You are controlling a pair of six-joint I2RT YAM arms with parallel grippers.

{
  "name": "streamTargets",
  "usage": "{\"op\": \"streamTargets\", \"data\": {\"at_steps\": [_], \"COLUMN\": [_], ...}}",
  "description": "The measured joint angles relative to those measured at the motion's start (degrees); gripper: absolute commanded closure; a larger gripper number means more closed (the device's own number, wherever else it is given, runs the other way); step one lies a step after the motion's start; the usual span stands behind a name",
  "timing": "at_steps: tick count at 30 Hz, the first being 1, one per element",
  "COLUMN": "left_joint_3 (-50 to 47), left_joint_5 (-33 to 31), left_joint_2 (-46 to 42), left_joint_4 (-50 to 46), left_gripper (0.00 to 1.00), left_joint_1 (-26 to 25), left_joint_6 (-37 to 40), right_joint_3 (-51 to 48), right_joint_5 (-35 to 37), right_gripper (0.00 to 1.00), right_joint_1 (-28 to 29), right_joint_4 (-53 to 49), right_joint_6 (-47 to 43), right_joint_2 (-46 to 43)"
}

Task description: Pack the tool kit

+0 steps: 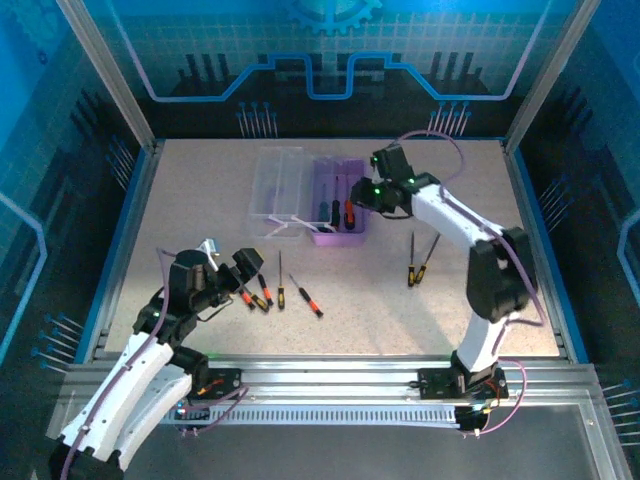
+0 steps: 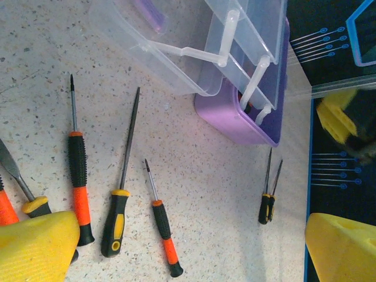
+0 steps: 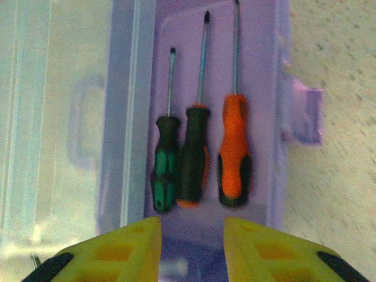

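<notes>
The tool kit's purple case (image 1: 352, 232) lies at the table's middle back with its clear lid (image 1: 277, 180) swung open to the left. Three screwdrivers rest side by side in the case: a green one (image 3: 165, 171), a dark one (image 3: 193, 158) and an orange one (image 3: 234, 154). My right gripper (image 3: 192, 252) hovers over the case's near end (image 1: 360, 197), open, nothing between its yellow fingers (image 3: 117, 254). Several screwdrivers (image 1: 281, 281) lie loose on the table at front left. My left gripper (image 1: 235, 265) hangs wide open well above them (image 2: 188, 258), over a small orange-black one (image 2: 163, 226).
Two thin black-and-yellow screwdrivers (image 1: 415, 262) lie together right of the case, also in the left wrist view (image 2: 267, 202). Metal frame rails (image 1: 330, 375) and blue walls border the table. Bare speckled tabletop (image 1: 360, 300) stretches between the two loose groups.
</notes>
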Motion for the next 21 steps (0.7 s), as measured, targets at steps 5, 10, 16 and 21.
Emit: {"op": "streamTargets", "data": {"at_steps": [5,10,16,21], "left_joint_3": [0.04,2.12,3.32,3.26], "left_joint_5": [-2.84,-8.22,-10.82,-11.37], "left_joint_2": [2.43,8.24,13.68,13.97], "left_joint_4": [-1.36,-6.78,-8.68,-8.81], "left_gripper": [0.16,0.28,0.41,0.48], "left_joint_1": [0.0,0.0,0.0,-0.02], "left_joint_6": [-0.17,0.02,-0.07,-0.17], "right_joint_3": [-13.0,-21.03,-24.11,-24.39], "right_joint_5": [1.53,1.97,1.99,2.19], "right_gripper": [0.65,0.65,0.65,0.65], "right_joint_1": [0.0,0.0,0.9,4.02], "right_joint_4": [1.05,1.51,1.64,2.62], "right_joint_6": [-2.05,-2.91,-3.13,-3.58], "right_joint_2": [-12.44,-17.07,-17.7,-17.7]}}
